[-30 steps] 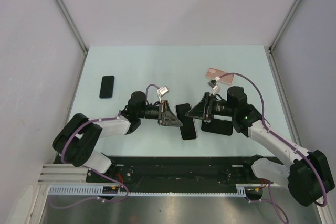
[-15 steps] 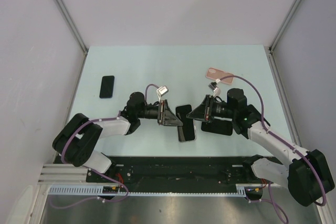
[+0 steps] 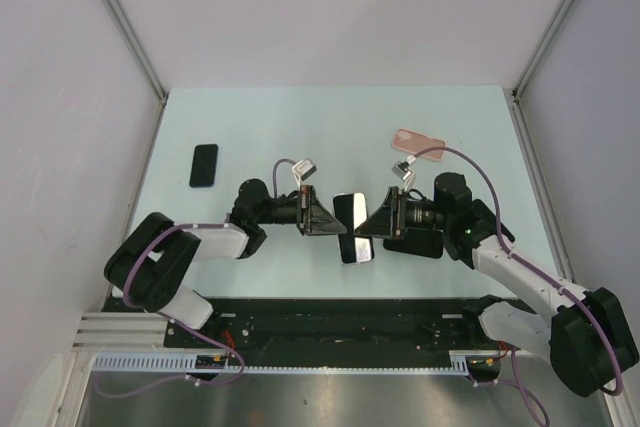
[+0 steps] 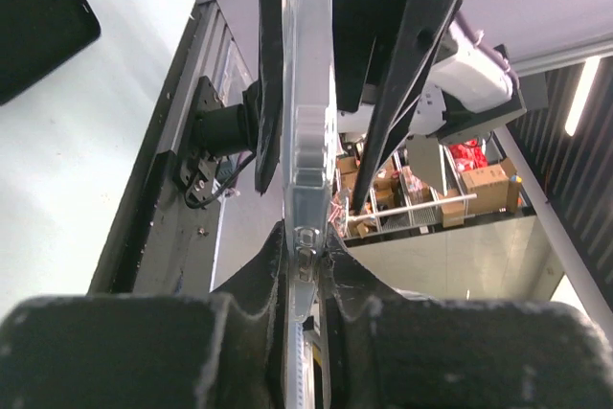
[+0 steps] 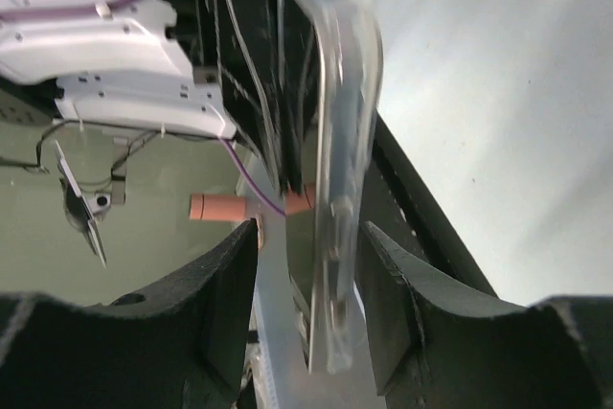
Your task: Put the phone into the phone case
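Mid-desk, by front edge | left gripper (image 4: 305, 265) pinches clear phone case (image 4: 305, 112) carrying dark phone (image 3: 352, 219) | right gripper (image 5: 308, 248) half-spread around it | count: also pink case (image 3: 418, 144), black case (image 3: 415, 244), spare phone (image 3: 203, 165) far-left

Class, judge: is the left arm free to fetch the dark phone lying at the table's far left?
Probably not yet: its jaws grip the clear case, though nothing blocks the way to the dark phone.

table (image 3: 300, 117) — pale green | dark phone (image 3: 204, 165) left | pink case (image 3: 418, 143) far right | black case (image 3: 425, 245) near right
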### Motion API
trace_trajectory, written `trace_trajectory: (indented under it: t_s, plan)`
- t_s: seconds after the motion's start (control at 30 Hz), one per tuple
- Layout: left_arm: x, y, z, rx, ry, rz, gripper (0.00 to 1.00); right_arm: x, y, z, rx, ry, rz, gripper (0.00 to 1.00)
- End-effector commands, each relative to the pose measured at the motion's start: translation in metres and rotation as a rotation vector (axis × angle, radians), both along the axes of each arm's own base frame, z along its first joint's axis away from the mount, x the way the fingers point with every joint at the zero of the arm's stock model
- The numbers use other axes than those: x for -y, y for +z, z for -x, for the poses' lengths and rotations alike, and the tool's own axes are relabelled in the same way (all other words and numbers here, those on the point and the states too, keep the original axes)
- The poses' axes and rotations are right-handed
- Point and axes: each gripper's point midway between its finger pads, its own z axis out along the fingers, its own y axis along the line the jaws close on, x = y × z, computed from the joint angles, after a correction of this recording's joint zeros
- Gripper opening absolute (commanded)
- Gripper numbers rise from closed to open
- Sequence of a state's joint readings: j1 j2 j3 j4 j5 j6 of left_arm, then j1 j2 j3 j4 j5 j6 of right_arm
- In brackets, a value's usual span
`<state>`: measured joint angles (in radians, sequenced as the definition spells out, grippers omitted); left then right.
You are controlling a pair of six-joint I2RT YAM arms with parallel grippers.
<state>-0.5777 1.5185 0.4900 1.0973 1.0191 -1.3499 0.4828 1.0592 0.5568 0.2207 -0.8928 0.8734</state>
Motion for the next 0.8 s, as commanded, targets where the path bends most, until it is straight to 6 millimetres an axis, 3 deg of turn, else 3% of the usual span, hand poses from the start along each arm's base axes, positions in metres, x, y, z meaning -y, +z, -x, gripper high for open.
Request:
trace_trajectory:
  t_s: [0.0, 0.17, 0.33, 0.43, 0.47, 0.53, 0.67, 0.77]
  plan:
    - [-0.007, 0.031, -0.015, 0.09, 0.075, 0.076, 0.0, 0.003, -0.003, 0.025, 0.038, 0.103, -0.04, 0.5]
    - [-0.008, 0.026, -0.028, 0.124, 0.106, 0.007, 0.0, 0.007, -0.013, 0.034, 0.024, 0.107, -0.06, 0.44]
    - [-0.006, 0.024, -0.035, 0.135, 0.125, -0.034, 0.0, 0.005, -0.008, 0.033, -0.005, 0.089, -0.113, 0.36]
    - [-0.006, 0.025, -0.037, 0.137, 0.137, -0.04, 0.0, 0.004, -0.004, 0.031, 0.007, 0.092, -0.142, 0.18]
    - [-0.006, 0.024, -0.037, 0.136, 0.138, -0.047, 0.01, 0.003, -0.003, 0.031, 0.008, 0.098, -0.151, 0.07]
    - [-0.007, 0.023, -0.037, 0.142, 0.14, -0.057, 0.05, 0.003, -0.001, 0.032, 0.007, 0.101, -0.16, 0.0]
    - [-0.009, 0.024, -0.035, 0.164, 0.142, -0.06, 0.16, 0.004, 0.011, 0.033, 0.042, 0.105, -0.192, 0.0]
    - [-0.007, 0.03, -0.03, 0.178, 0.121, -0.038, 0.31, 0.003, 0.011, 0.031, 0.042, 0.096, -0.193, 0.0]
